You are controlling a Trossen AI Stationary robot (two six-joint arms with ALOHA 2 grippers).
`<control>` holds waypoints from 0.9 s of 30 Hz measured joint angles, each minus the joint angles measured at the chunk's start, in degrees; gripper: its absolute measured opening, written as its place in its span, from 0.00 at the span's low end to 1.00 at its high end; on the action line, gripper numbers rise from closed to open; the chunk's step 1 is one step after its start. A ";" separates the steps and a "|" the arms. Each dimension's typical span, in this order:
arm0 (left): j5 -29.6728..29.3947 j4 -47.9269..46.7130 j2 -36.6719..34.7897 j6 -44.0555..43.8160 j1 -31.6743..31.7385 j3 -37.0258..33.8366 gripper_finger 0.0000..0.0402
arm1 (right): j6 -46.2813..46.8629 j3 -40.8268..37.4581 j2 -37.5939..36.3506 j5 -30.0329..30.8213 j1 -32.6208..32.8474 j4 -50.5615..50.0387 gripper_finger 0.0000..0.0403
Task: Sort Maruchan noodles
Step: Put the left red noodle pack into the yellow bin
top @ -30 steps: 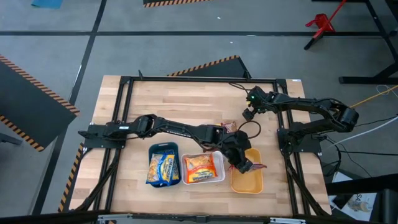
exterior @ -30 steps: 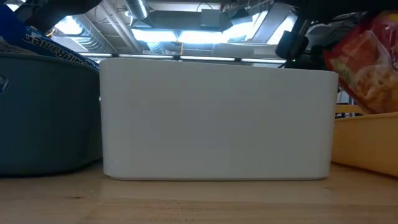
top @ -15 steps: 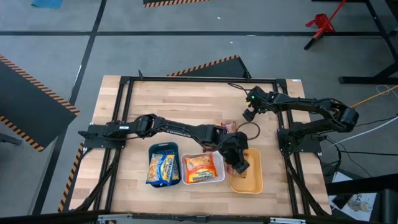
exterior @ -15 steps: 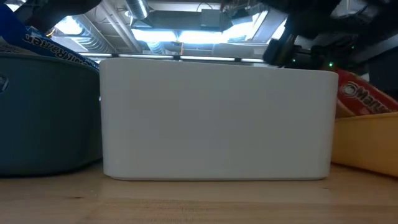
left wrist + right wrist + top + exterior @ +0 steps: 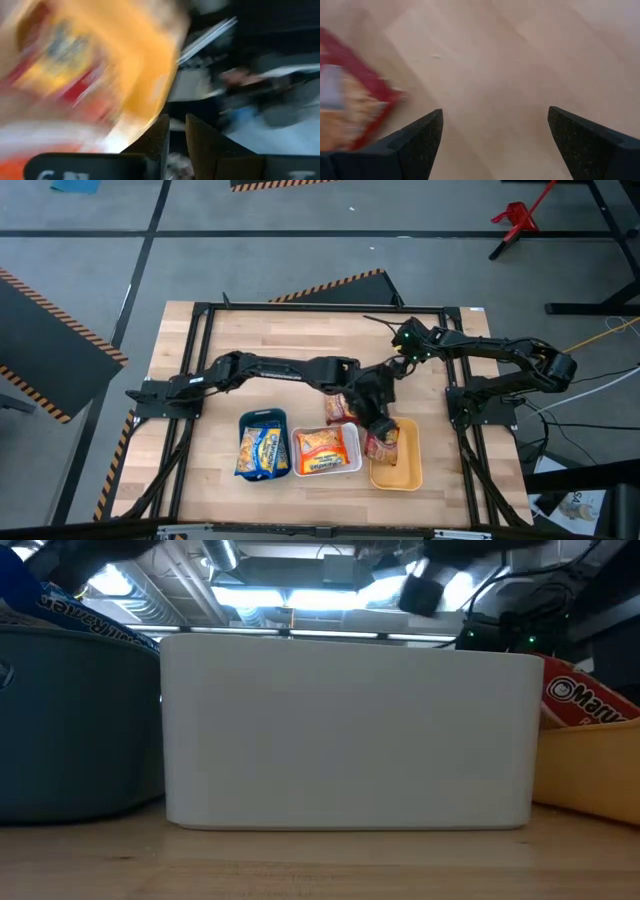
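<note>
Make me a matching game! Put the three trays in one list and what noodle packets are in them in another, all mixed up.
Trays:
1. teal tray
2. white tray
3. orange tray

Packets inside:
A. dark red packet
B. blue packets
C. orange packet

Pairs: 1-B, 2-C, 3-A
</note>
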 joint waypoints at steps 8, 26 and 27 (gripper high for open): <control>-19.97 -10.57 -1.19 6.36 -4.15 -0.92 0.11 | 0.19 0.00 0.00 -3.65 0.01 2.78 0.86; -36.40 -16.11 -8.30 9.36 -6.21 -1.49 0.00 | -4.66 2.38 -8.98 -21.65 2.04 8.24 0.71; -38.40 -16.88 -9.45 9.25 -6.34 -1.49 0.00 | -5.69 3.06 -9.96 -21.07 3.05 7.33 0.65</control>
